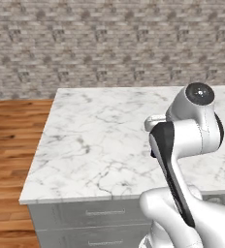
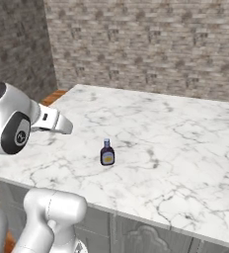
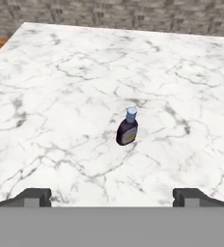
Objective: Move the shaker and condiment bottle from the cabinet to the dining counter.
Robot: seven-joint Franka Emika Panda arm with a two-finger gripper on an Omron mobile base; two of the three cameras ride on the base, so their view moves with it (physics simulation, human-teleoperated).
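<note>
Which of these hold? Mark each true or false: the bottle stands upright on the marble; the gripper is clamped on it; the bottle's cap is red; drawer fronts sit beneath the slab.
1. The condiment bottle stands upright on the dining counter. True.
2. The gripper is clamped on it. False: its jaws stand wide open, apart from the bottle.
3. Its cap is red. False: it is blue.
4. Grey drawer fronts sit beneath the slab. True.

The condiment bottle (image 2: 107, 152) stands upright on the dining counter (image 2: 185, 148), well in from its edges. It is small, with dark contents, a yellowish label and a narrow blue cap (image 3: 131, 114).
</note>
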